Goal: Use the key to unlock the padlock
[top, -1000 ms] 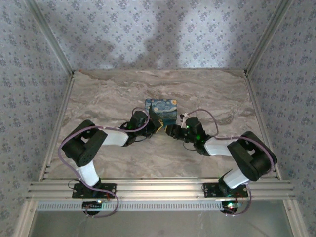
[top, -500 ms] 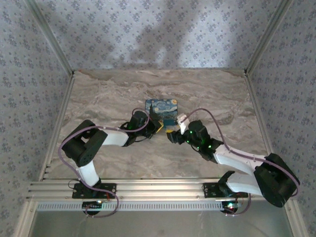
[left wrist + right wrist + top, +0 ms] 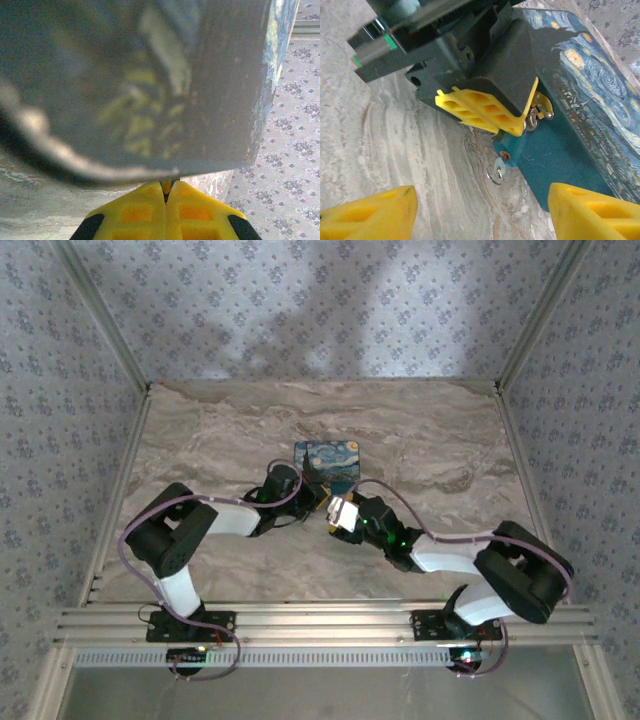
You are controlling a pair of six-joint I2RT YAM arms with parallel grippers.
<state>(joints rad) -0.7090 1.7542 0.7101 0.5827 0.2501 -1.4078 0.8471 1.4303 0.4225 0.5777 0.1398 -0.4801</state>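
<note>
Marble desk [image 3: 200, 430], painted box [image 3: 600, 85]. Left hand [image 3: 522, 125] pressed together beside box. Right hand [image 3: 482, 202] spread wide, facing it. Padlock [image 3: 514, 146] just below left fingertips, ahead of right hand; key [image 3: 498, 167] at padlock's lower end.

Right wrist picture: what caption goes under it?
Open right claw faces the key hanging from the teal padlock, below the shut left claw, beside the starry box.
</note>
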